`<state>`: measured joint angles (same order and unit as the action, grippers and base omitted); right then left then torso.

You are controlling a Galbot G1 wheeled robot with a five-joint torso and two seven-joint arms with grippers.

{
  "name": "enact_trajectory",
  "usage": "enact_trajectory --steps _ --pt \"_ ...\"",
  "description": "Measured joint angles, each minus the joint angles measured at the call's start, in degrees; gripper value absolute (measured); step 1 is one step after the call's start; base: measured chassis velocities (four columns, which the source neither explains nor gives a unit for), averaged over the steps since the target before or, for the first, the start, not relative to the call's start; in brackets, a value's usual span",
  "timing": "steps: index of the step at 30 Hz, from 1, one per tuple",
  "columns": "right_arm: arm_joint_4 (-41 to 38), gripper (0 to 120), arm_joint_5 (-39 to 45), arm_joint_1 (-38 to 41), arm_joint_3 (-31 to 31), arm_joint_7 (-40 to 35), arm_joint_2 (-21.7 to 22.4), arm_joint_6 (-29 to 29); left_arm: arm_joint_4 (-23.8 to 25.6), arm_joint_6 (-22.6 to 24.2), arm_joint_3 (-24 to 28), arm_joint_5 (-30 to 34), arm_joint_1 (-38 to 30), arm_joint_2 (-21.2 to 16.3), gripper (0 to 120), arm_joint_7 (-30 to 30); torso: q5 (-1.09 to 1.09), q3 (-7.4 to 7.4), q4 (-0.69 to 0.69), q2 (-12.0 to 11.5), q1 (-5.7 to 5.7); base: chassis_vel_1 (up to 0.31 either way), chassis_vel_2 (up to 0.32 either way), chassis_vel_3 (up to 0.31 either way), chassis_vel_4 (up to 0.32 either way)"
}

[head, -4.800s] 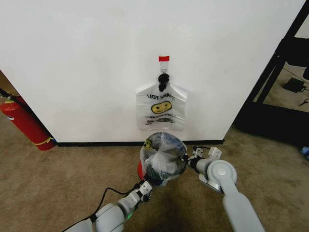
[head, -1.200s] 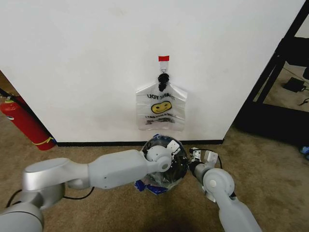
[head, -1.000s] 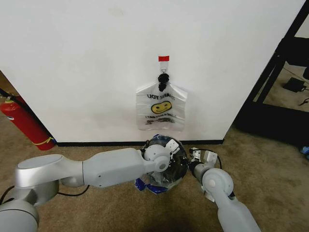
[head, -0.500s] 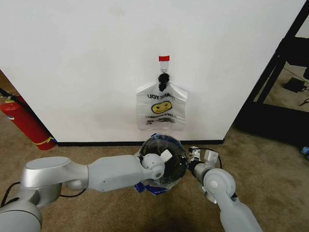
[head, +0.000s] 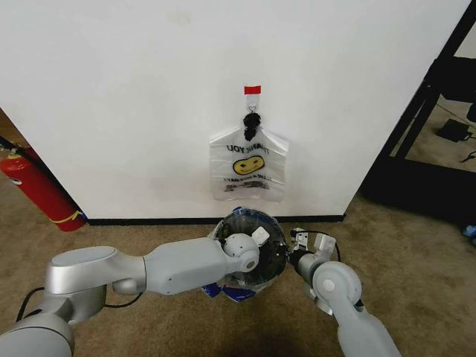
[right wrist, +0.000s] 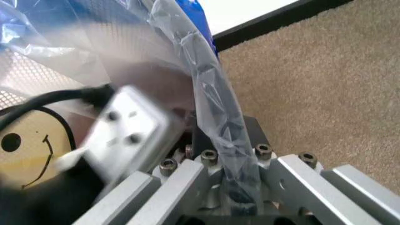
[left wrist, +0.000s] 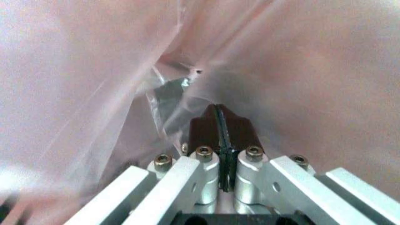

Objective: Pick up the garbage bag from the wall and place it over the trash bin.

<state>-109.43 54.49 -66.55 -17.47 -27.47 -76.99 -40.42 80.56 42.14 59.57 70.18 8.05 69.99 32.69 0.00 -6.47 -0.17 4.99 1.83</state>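
Head view: the left gripper (head: pixel 259 236) now sits lower inside the mouth of the trash bin (head: pixel 277 260) than half a second ago, wrist dipped toward the rim. The garbage bag (head: pixel 232 291), which earlier stood puffed above the bin, is now pressed down; its clear film lines the opening and a blue-marked fold spills over the near wall onto the carpet (head: pixel 111 238). The right gripper (head: pixel 297 245) stays at the bin's right rim, barely shifted. Judgement: the bag is over the bin and the work is at the seating stage, pushing the liner in while the edge is held.

On the wall (head: pixel 134 97), the tied bunch of bags (head: pixel 248 169) hangs from its hook, untouched.

Left wrist view: fingers (left wrist: pixel 205 129) are pressed together, pads meeting with no visible gap, surrounded by pinkish film. Whether any plastic is caught between them cannot be told. This confirms the gripper is inside the bag, which the head view only suggests.

Right wrist view: jaws are clamped on a twisted strip of the bag's film (right wrist: pixel 218 122), beside the bin's mesh wall, with a smiley print (right wrist: pixel 28 145) showing through.
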Motion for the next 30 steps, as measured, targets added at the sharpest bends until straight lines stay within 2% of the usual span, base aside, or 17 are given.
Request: enact_trajectory --steps 3,7,9,11,12,14,16,17,19,21,23,25,28,30 --pt "0.76 0 -0.22 0.29 -0.10 0.00 -0.08 0.09 2.39 0.00 -0.77 0.94 0.03 -0.91 0 0.65 -0.01 0.00 0.00 0.00 0.00 0.000 0.000 0.000 0.000" --pt "3.16 0 -0.60 0.84 -0.74 0.06 -0.09 0.56 12.76 -0.01 -4.74 4.25 0.41 -5.59 0 2.63 -0.01 0.00 -0.03 0.00 0.00 0.000 0.000 0.000 0.000" --pt "3.41 0 -0.60 0.91 -0.85 0.06 -0.13 0.61 14.53 -0.01 -5.40 4.60 0.53 -6.44 0 2.77 0.00 0.00 -0.02 0.00 0.00 0.000 0.000 0.000 0.000" --pt "4.19 0 -0.57 1.12 -1.32 0.09 -0.41 0.82 20.18 -1.33 -7.95 5.17 1.11 -8.68 0 3.23 -0.01 0.00 0.01 0.00 0.00 0.000 0.000 0.000 0.000" --pt "4.28 0 -0.55 1.13 -1.44 0.10 -0.48 0.87 21.21 -1.80 -8.60 5.17 1.29 -9.08 0 3.28 -0.01 0.00 0.01 0.00 0.00 0.000 0.000 0.000 0.000" --pt "4.58 0 -0.40 1.17 -2.38 0.11 -0.96 1.33 28.15 -4.84 -15.69 4.47 3.75 -11.80 0 3.31 -0.01 0.00 -0.05 0.00 0.00 0.000 0.000 0.000 0.000" --pt "4.58 0 -0.04 1.32 -2.84 0.05 -1.32 1.68 30.61 -5.94 -21.20 3.78 6.31 -13.66 0 2.67 -0.01 0.00 -0.04 0.00 0.00 0.000 0.000 0.000 0.000" --pt "4.58 0 -0.04 1.32 -2.84 0.05 -1.32 1.68 30.61 -5.94 -21.20 3.78 6.31 -13.66 0 2.67 -0.01 0.00 -0.04 0.00 0.00 0.000 0.000 0.000 0.000" --pt "4.20 0 1.08 1.43 -4.04 -0.15 -1.67 1.81 33.08 -8.62 -29.12 2.80 11.78 -17.26 0 -0.56 -0.01 0.00 0.02 0.00 0.00 0.000 0.000 0.000 0.000" --pt "3.79 0 1.80 1.41 -4.93 -0.32 -1.63 1.85 34.11 -10.07 -34.00 2.62 16.28 -19.25 0 -2.07 -0.03 0.00 0.02 0.00 0.00 0.000 0.000 0.000 0.000" --pt "3.38 0 2.71 1.41 -5.77 -0.59 -1.25 1.88 35.47 -11.48 -41.20 2.60 23.04 -21.15 0 -4.00 -0.05 0.00 -0.01 0.00 0.00 0.000 0.000 0.000 0.000" --pt "3.28 0 2.91 1.40 -5.98 -0.67 -1.16 1.88 35.87 -11.89 -43.08 2.53 24.74 -21.56 0 -4.44 -0.04 0.00 0.00 0.00 0.00 0.000 0.000 0.000 0.000" --pt "2.41 0 4.10 1.09 -7.26 -0.97 -0.90 1.88 37.50 -15.21 -49.93 -0.32 33.13 -22.50 13 -7.63 -0.02 0.00 0.00 0.00 0.00 0.000 0.000 0.000 0.000" --pt "1.24 0 4.87 0.18 -8.67 -1.08 -0.69 1.84 36.67 -19.26 -54.14 -7.53 40.15 -22.18 23 -10.94 -0.01 0.01 -0.01 0.00 -0.01 0.000 0.000 0.000 0.000"
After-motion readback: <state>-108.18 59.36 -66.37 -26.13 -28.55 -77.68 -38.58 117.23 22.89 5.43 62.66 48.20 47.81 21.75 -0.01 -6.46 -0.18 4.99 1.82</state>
